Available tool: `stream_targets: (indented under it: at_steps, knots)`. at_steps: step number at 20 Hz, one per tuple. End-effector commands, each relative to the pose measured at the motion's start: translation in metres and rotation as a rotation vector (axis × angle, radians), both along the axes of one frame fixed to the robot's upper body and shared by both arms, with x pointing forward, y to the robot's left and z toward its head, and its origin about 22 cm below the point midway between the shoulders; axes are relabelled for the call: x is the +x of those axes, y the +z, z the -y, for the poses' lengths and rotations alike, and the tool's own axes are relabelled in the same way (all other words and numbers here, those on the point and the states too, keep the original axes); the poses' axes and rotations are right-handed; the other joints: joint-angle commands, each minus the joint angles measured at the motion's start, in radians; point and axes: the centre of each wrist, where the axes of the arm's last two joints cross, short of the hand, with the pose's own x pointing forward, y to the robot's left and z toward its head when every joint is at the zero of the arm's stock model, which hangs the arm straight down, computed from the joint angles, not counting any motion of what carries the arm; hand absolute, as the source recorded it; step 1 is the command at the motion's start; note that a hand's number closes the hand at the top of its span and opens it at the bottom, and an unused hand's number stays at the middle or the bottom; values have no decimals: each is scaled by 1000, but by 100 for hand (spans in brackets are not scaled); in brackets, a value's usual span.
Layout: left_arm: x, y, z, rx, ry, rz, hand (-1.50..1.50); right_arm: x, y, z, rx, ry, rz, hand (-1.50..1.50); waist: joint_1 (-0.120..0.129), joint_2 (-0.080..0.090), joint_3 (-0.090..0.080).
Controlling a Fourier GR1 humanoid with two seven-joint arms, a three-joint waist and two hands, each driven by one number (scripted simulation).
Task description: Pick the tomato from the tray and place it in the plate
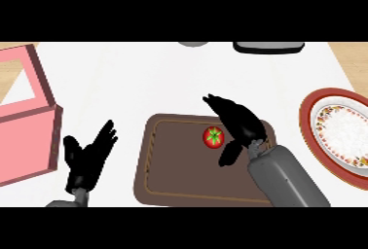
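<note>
The tomato [213, 136] lay on the brown tray [169, 160], in its upper right part, red with a green star-shaped stem patch facing up. No writing or label could be read on it or on anything else in view. The tray was a dark brown rectangle with a thin lighter line running inside its rim, and it held nothing but the tomato.

The right hand [241, 124] hung over the tray just right of the tomato, its fingers [215, 103] stretched out toward the far side of the surface and the thumb [229, 154] pointing down beside the tomato. The fingers were relaxed and closed on nothing; whether the hand touched the tomato could not be told. The grey forearm covered the tray's lower right corner.

The plate [316, 127] stood well apart to the right, at the edge of the view, with a red rim, a patterned band and a white middle.

The left hand [86, 158] rested left of the tray, fingers up and spread, holding nothing. Beyond it, at the left edge, sat a pink open box [28, 116].

On the white surface [129, 78], two dark-and-grey items showed partly at the far edge, cut off and too little seen to name.
</note>
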Motion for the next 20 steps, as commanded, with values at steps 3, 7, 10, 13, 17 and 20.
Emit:
stream_targets:
  at_steps: [3,7,10,13,17,20]
  knots:
    - [5,-4,20,10,-2,4,0,15,-15,-1,-28,0,-9,-150,0,1,0]
    - [-13,1,-4,15,-15,14,0,0,-54,-7,-46,25,-51,-150,4,0,0]
    - [-1,2,-13,6,-18,-1,0,16,-37,-35,-78,23,-44,-150,4,1,0]
    - [-13,3,-6,-5,-13,8,0,18,-36,-12,-153,126,-30,150,4,0,0]
    - [5,0,2,16,-7,-2,0,20,-46,-18,-145,128,21,150,1,0,0]
    - [-18,7,-8,-7,-10,-11,0,5,-59,-11,-166,137,54,150,3,0,0]
